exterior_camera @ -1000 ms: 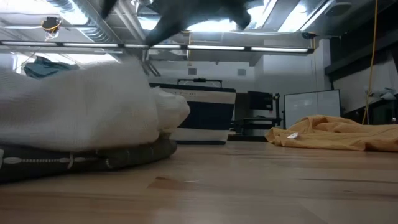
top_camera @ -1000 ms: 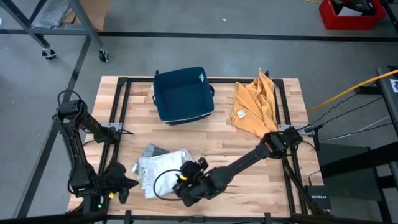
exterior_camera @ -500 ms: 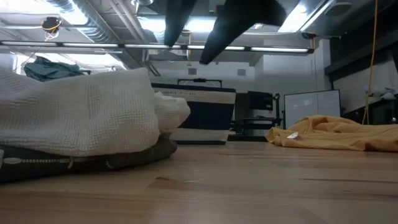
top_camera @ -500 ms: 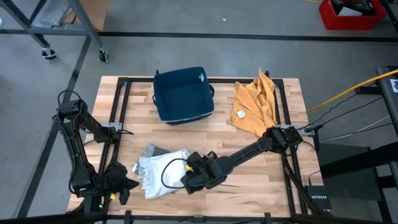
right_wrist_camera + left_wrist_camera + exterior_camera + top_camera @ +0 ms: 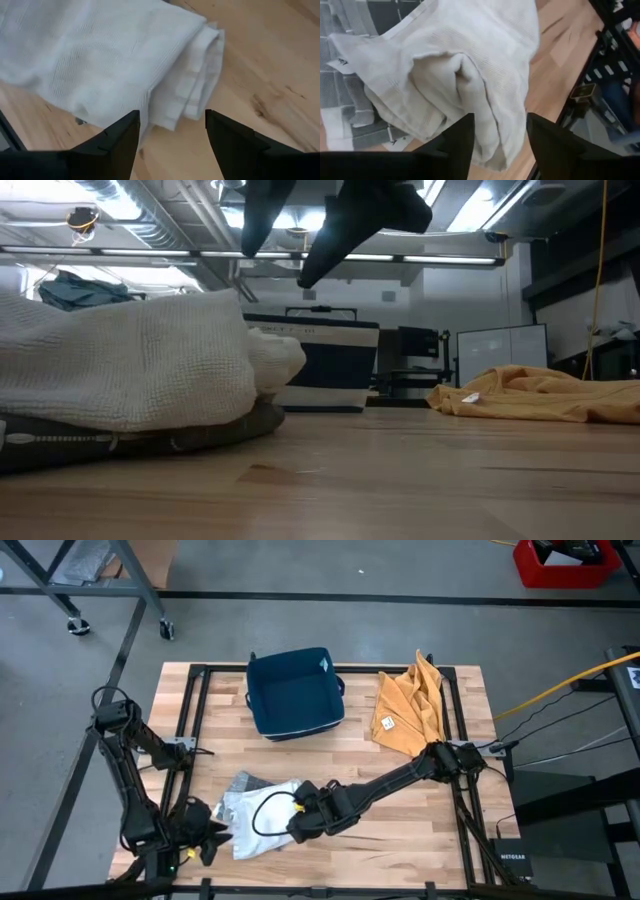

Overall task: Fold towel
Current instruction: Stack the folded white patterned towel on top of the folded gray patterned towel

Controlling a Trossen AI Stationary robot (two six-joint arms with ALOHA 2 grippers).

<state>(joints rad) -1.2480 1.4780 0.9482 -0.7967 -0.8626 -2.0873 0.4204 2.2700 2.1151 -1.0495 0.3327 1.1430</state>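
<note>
a: where is the white towel (image 5: 262, 814) found?

b: it is laid bunched on the near-left part of the wooden table (image 5: 400, 790), partly over a grey checked cloth (image 5: 245, 783). in the low view the towel (image 5: 130, 360) is seen heaped on that darker cloth (image 5: 140, 435). folds and a rounded edge are shown in both wrist views.

a: how is the left gripper (image 5: 212, 833) placed?

b: it is held at the towel's left edge, near the table's front left corner. its fingers (image 5: 457, 145) are spread apart, and the towel (image 5: 465, 75) is seen just ahead of them, not pinched.

a: and the right gripper (image 5: 296, 824)?

b: it is stretched across the table to the towel's right edge. its fingers (image 5: 120, 137) are spread wide above the folded edge of the towel (image 5: 115, 65), and nothing is clamped between them.

a: what else is seen on the table?

b: a dark blue bin (image 5: 294, 692) is set at the far middle, and an orange cloth (image 5: 410, 710) is crumpled at the far right, well apart from the towel.
</note>
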